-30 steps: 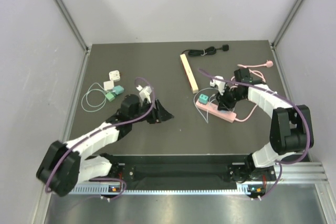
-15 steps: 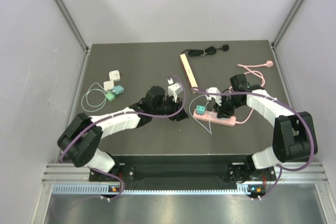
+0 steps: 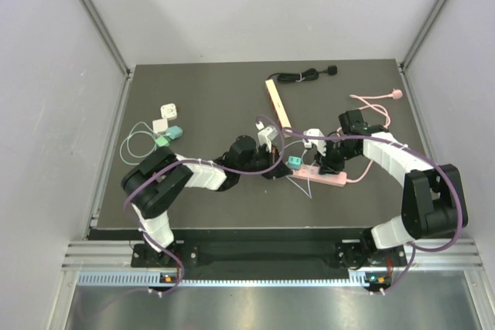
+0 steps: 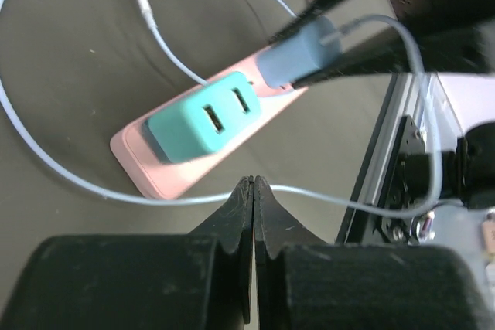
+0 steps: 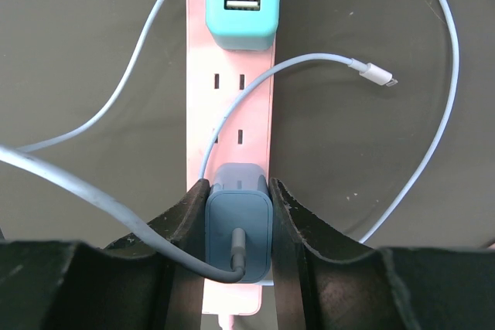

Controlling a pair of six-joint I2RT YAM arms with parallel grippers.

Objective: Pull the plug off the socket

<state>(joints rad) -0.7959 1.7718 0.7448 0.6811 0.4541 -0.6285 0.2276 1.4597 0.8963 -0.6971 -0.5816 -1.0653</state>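
The dark grey desk [image 3: 201, 106] carries a long pink power strip [image 3: 317, 178] lying flat right of centre, with nothing pinning it down. That is the main hazard. The left fingers [image 4: 254, 191] are clenched tight on nothing and sit just short of the strip's end, not on it. If the plug is pulled now, the light strip will probably lift or skid along with it instead of letting go.

The teal square USB charger [image 5: 240, 1] is seated at the strip's far end. The blue-grey charger plug [image 5: 238, 226] is seated near the other end. The right fingers [image 5: 199, 195] are grasping this plug, one pad against each side.

Those pads appear to hold only its smooth flanks, so a stiff socket could make them slide off.

The thin pale blue cable [image 5: 433, 113] loops across the strip and passes by the right fingers. A lift may snag it and drag the strip sideways.
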